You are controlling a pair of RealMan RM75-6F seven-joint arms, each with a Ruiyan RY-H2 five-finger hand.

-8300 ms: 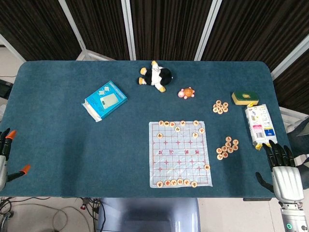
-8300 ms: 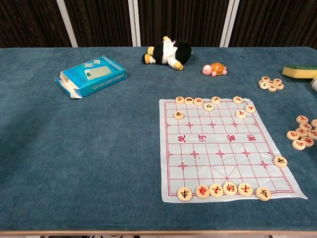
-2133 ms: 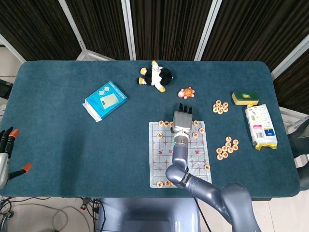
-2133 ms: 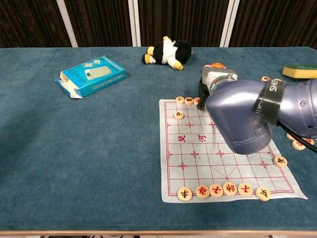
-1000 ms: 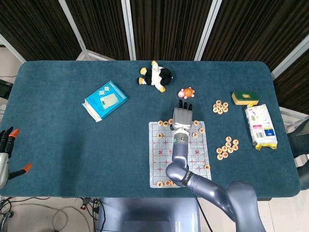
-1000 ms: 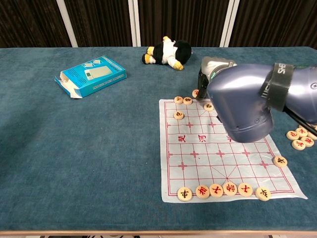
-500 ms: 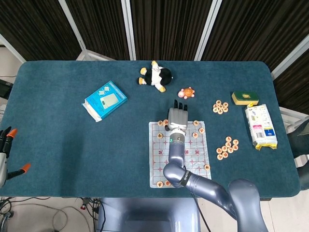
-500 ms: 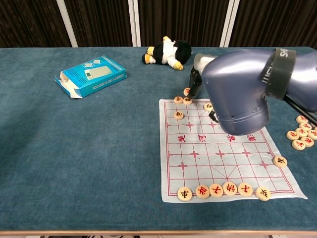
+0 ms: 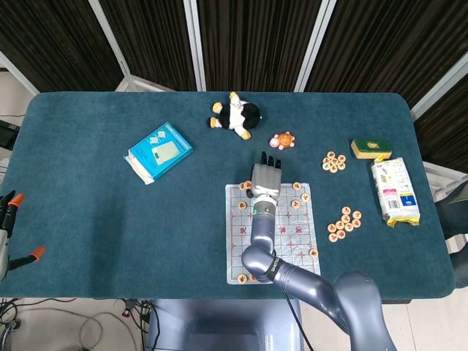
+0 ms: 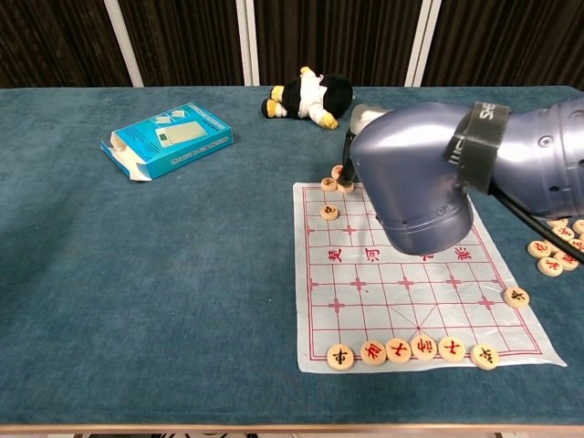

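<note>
Left hand [image 9: 6,234] idles at the table's left edge, fingers apart, holding nothing. Right hand [image 9: 266,178] lies flat, fingers extended, over the far-left edge of the chess board [image 9: 272,232], touching pieces [image 10: 336,181] there; whether it grips any, cannot tell. Risk: the flat hand sweeps pieces off the sheet or drags the thin sheet, scattering rows.

Blue box [image 9: 159,152] lay open-ended at left. Penguin plush [image 9: 236,115] on its side at far centre; toy turtle [image 9: 281,140] beside it. Sponge [image 9: 371,148] touching snack packet [image 9: 394,191], right edge.
</note>
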